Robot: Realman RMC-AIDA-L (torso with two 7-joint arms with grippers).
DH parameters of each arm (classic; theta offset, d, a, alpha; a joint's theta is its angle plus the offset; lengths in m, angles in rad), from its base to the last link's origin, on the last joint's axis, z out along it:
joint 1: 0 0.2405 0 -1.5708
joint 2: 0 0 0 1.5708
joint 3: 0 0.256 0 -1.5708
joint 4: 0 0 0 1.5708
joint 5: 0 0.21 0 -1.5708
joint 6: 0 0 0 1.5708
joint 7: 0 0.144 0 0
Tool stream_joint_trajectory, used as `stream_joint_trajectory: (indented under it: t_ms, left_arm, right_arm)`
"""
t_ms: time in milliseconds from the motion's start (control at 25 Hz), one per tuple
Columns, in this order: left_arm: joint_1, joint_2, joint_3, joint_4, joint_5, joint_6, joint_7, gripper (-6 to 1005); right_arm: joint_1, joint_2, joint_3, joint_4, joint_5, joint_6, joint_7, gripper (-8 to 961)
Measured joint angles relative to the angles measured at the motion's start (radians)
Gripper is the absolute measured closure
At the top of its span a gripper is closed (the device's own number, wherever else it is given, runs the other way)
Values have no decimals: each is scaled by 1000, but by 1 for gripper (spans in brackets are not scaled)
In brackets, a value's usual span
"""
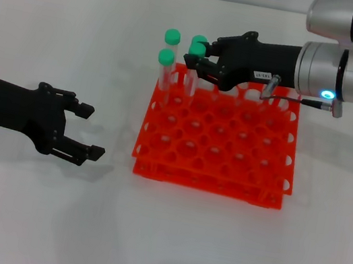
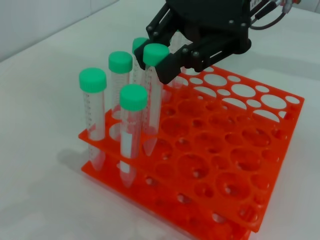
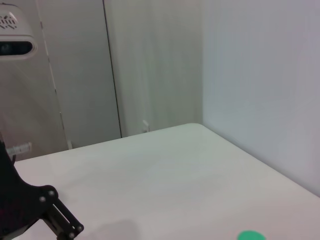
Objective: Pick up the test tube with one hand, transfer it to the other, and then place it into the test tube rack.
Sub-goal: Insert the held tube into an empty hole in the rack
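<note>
Left gripper (image 1: 87, 131): we find it low over the table (image 1: 25, 215), well left of the rack, fingers spread and holding nothing. We judge it parked out of the way so the other arm can work.

Tubes (image 2: 93, 110): we count four green-capped tubes standing upright in holes at the rack's far left corner, filled in a tight cluster. We judge this is why the new tube heads for the adjoining hole.

Tube (image 2: 152, 95): we see it upright among that cluster, its cap just at the right gripper's fingertips and its tip down in the rack's upper tier. We judge it is in its hole or nearly seated.

Rack (image 1: 228, 148): it sits at table centre; most holes stand empty.

Right gripper (image 1: 199, 62): we see it reaching in from the right, over the rack's far edge, fingers pinching the tube just below the cap. We judge the high grip keeps the fingers clear of neighbouring caps.

Stage: we judge the handover complete and placement near its end; release remains.
</note>
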State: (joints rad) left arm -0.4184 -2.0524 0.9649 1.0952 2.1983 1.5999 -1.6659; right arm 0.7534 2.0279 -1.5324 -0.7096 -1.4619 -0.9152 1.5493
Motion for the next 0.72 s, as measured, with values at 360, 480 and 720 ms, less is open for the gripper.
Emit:
stream_joint_trajectory:
  t_ms: [360,480,720]
  left_arm:
    - [-3,0,0,0,0,-2,0,124]
    - [-4,0,0,0,0,-2,0,124]
    - [-4,0,0,0,0,-2,0,123]
  right_arm:
    - [3,0,0,16,2,8,0,655]
    - [3,0,0,15,3,8,0,655]
    - [5,0,0,15,3,7,-1,654]
